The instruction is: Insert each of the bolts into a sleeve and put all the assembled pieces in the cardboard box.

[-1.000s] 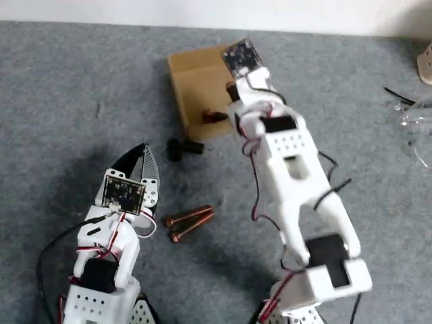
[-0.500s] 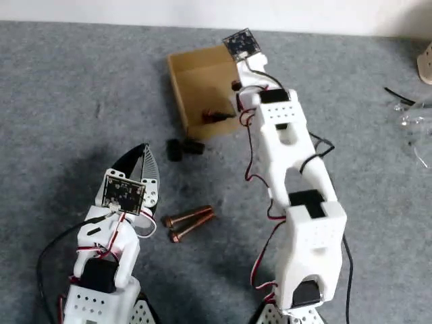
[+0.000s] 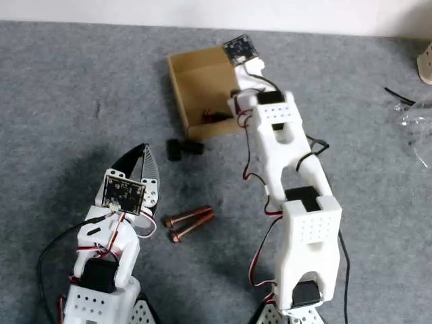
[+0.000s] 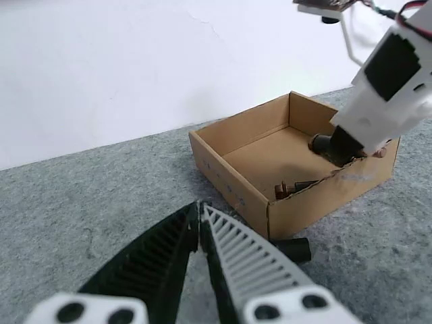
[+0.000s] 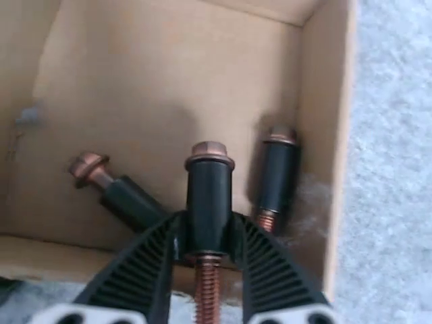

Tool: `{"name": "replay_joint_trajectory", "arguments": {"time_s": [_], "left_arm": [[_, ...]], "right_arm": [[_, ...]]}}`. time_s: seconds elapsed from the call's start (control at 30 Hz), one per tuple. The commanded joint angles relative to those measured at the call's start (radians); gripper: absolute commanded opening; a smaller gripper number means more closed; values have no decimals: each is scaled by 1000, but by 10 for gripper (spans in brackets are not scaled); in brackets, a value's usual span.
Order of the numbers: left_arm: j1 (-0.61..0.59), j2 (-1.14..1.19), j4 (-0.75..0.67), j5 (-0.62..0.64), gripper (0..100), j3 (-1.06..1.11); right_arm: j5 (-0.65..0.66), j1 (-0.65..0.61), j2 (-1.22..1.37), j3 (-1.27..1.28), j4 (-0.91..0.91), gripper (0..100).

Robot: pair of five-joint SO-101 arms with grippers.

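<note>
I'm counting one cardboard box [image 3: 177, 84]. Three assembled pieces [image 5: 209, 202] are showing at it, each a bolt in a sleeve. Two bare copper bolts [image 3: 189, 217] are lying on the table [image 3: 61, 101], and two empty black sleeves [image 3: 194, 146] are lying there too.
</note>
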Motion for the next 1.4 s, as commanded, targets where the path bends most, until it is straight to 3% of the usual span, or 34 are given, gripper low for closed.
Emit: {"name": "replay_joint_trajectory", "arguments": {"time_s": [0.0, 0.13, 0.37, 0.5, 0.7, 1.0, 1.37], "left_arm": [[1, -8, -3, -5, 27, 19], [1, -8, -3, -5, 27, 19], [1, -8, -3, -5, 27, 19], [1, -8, -3, -5, 27, 19], [1, -8, -3, -5, 27, 19], [1, -8, -3, -5, 27, 19], [1, -8, -3, -5, 27, 19]], "right_arm": [[-18, -48, -22, -62, -1, 85], [-127, -44, -19, -111, -1, 99], [-138, -35, -16, -130, -1, 109], [-140, 7, -22, -130, 2, 187], [-143, 73, -45, -196, 217, 217], [-143, 73, -228, -268, 467, 217], [-143, -21, -549, -259, 740, 217]]}}
